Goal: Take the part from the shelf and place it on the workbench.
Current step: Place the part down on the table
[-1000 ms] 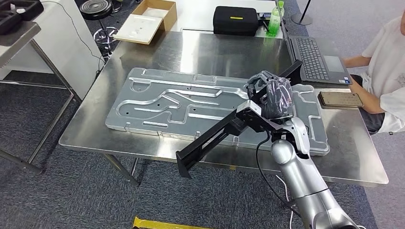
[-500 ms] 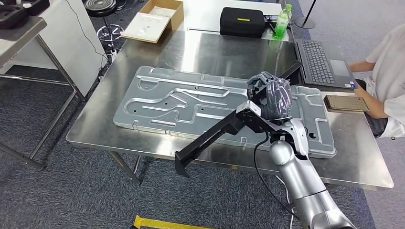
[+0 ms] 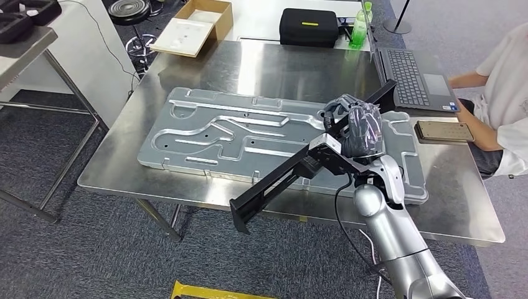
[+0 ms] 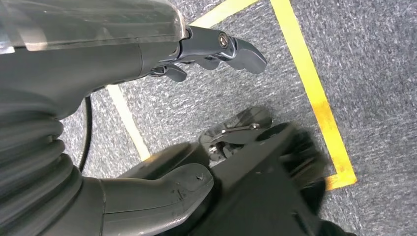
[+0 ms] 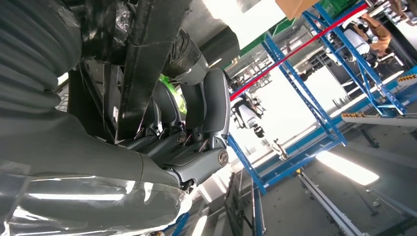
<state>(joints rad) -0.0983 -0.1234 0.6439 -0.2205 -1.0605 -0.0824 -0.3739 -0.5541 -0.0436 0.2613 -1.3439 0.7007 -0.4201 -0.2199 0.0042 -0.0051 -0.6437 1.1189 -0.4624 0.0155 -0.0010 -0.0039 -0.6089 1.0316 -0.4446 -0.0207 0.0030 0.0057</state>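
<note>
The part [image 3: 274, 182] is a long black bar. My right hand [image 3: 358, 128] grips it near its far end, fingers wrapped around it. The bar slants from above the table's right side down past the front edge, with its near end hanging over the floor. It is held above the steel workbench [image 3: 280, 68] and the large aluminium plate [image 3: 249, 134] lying on it. The right wrist view shows the fingers [image 5: 206, 108] curled round the black bar [image 5: 147, 54]. My left hand [image 4: 88, 98] hangs over the carpet, its fingers [image 4: 221, 46] and thumb apart, holding nothing.
A laptop [image 3: 408, 75] and a phone [image 3: 443, 130] lie at the workbench's right side, where a person [image 3: 504, 93] sits. A black case [image 3: 307, 27], a green bottle [image 3: 357, 28] and a cardboard box [image 3: 193, 26] stand beyond. A grey table [image 3: 25, 47] stands at left.
The whole picture swayed slightly right and back, so the camera moved. My right hand keeps its grip on the bar, in much the same place over the table.
</note>
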